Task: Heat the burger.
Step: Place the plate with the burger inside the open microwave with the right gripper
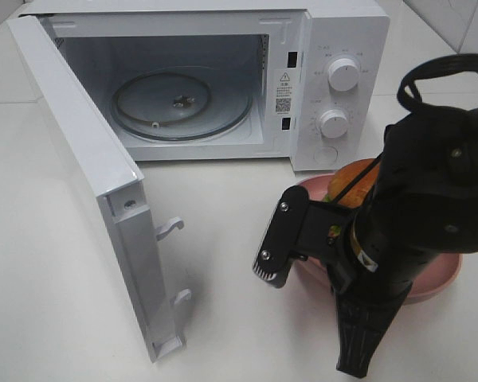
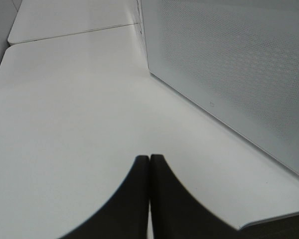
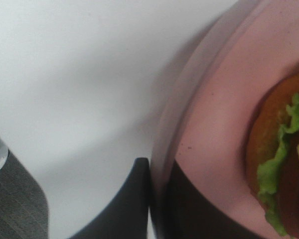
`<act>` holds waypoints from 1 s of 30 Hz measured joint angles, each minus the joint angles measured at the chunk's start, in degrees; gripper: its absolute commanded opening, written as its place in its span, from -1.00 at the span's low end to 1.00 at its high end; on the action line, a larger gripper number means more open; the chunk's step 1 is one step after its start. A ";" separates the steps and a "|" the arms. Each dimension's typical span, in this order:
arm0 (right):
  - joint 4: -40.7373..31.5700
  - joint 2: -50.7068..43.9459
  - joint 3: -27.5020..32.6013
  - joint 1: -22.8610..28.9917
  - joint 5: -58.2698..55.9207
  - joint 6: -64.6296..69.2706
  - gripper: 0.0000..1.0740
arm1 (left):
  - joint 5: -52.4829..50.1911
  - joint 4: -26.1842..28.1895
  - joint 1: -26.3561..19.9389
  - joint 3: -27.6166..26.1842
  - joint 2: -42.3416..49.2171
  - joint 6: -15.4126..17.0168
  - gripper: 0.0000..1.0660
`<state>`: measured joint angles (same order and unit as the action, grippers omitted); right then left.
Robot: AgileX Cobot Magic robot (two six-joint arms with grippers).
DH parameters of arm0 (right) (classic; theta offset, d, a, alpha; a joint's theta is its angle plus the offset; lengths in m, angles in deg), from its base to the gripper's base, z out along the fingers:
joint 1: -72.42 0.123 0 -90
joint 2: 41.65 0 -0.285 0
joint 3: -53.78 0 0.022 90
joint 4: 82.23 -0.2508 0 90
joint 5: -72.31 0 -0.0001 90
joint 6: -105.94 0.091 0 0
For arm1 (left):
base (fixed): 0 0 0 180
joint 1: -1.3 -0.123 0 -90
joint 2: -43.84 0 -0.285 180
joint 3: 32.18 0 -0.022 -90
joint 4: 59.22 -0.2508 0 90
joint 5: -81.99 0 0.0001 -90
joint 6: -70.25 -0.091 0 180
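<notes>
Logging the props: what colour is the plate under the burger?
The plate is pink, clearest in the right wrist view.

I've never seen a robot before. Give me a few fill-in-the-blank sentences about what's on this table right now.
The microwave door stands ___.
The burger lies on a plate whose colour is ___.
The right gripper is clamped on the plate's ___.
The glass turntable inside carries ___.
Missing words: open; pink; rim; nothing.
</notes>
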<state>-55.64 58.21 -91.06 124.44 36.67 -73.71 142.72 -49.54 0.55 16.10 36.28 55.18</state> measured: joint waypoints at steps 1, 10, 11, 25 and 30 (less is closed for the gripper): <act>0.00 0.00 0.00 0.00 0.00 0.00 -1.00 | 0.00 0.00 0.00 0.00 0.00 0.00 -0.99; 0.00 0.00 0.00 3.50 4.41 -15.13 -1.00 | 0.00 0.00 0.00 0.00 0.00 0.00 -0.99; 0.00 0.00 0.00 3.50 4.41 -15.13 -1.00 | 0.00 0.00 0.00 0.00 0.00 0.00 -0.99; 0.52 0.00 0.00 3.09 10.60 -40.45 -1.00 | 0.00 0.00 0.00 0.00 0.00 0.00 -0.99; 1.26 0.00 0.00 1.09 11.29 -44.58 -1.00 | 0.00 0.00 0.00 0.00 0.00 0.00 -0.99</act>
<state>-54.38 58.21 -91.06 125.53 47.96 -118.29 142.72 -49.54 0.55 16.10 36.28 55.18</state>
